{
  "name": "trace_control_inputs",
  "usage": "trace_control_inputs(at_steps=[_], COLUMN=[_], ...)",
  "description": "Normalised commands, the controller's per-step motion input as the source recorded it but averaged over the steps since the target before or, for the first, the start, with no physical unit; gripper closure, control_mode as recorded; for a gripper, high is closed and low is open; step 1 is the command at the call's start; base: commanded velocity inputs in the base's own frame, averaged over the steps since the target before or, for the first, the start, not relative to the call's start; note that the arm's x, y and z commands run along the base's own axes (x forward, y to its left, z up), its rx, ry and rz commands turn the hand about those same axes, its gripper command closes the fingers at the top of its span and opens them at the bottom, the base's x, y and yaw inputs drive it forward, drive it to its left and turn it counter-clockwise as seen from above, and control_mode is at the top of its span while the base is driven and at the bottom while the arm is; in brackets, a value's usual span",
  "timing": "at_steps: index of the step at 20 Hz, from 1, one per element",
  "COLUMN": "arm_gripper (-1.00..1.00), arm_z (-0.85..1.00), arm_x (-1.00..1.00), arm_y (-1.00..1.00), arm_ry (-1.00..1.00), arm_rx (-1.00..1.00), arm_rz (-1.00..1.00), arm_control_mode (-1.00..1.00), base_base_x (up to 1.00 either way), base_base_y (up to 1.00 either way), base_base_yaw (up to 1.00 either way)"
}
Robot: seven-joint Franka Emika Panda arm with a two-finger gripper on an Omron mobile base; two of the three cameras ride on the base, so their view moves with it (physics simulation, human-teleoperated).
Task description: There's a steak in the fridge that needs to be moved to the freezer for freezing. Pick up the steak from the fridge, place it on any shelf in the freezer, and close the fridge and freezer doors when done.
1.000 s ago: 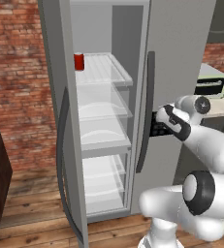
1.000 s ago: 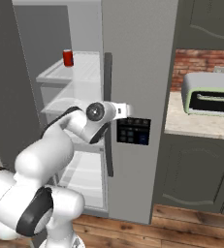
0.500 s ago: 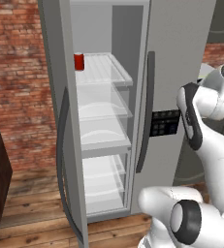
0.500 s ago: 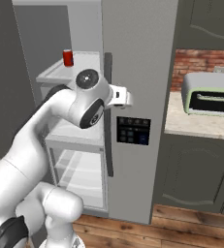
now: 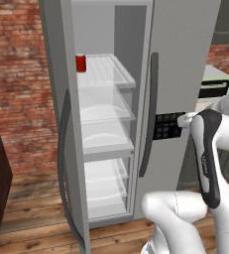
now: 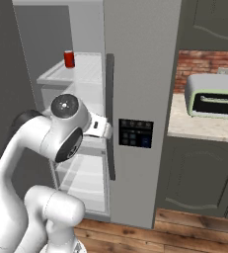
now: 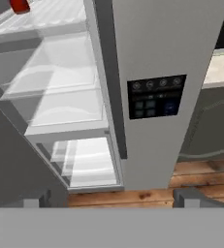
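Note:
The fridge (image 5: pixel 106 109) stands with its door (image 5: pixel 56 99) swung open to the left, showing clear glass shelves (image 7: pixel 60 72). No steak shows on the shelves I can see; a red can (image 5: pixel 81 63) stands on the top one. The freezer door (image 6: pixel 140 74) is shut, so the freezer's shelf is hidden; the door carries a black dispenser panel (image 7: pixel 157 96) and a dark handle (image 7: pixel 111 87). My gripper (image 7: pixel 113 199) is open and empty, held back from the unit and facing the freezer door's handle edge. The arm (image 6: pixel 61 123) is folded in front of the fridge opening.
A counter (image 6: pixel 204 126) with a grey toaster oven (image 6: pixel 214 96) stands right of the unit, with dark cabinets (image 6: pixel 199 178) below. A brick wall (image 5: pixel 17 89) is at the left and the floor (image 7: pixel 147 186) is wooden.
The arm has swung up and then folded back down, drawing the hand away from the freezer door. The gripper stays open. Doors and can are unmoved.

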Motion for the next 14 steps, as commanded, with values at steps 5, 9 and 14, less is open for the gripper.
trace_control_inputs(at_steps=[5, 9, 14], arm_gripper=[-1.0, -1.0, -1.0], arm_z=[-0.01, -0.02, 0.0], arm_x=[-0.9, -0.64, -0.31], arm_y=[0.92, 1.0, 1.0], arm_ry=[0.01, 0.03, 0.05], arm_rx=[0.14, 0.07, 0.0], arm_rz=[-0.04, -0.01, 0.0], arm_control_mode=[-1.0, -1.0, -1.0], base_base_x=[0.0, 0.0, 0.0], base_base_y=[0.0, 0.0, 0.0], base_base_yaw=[0.0, 0.0, 0.0])
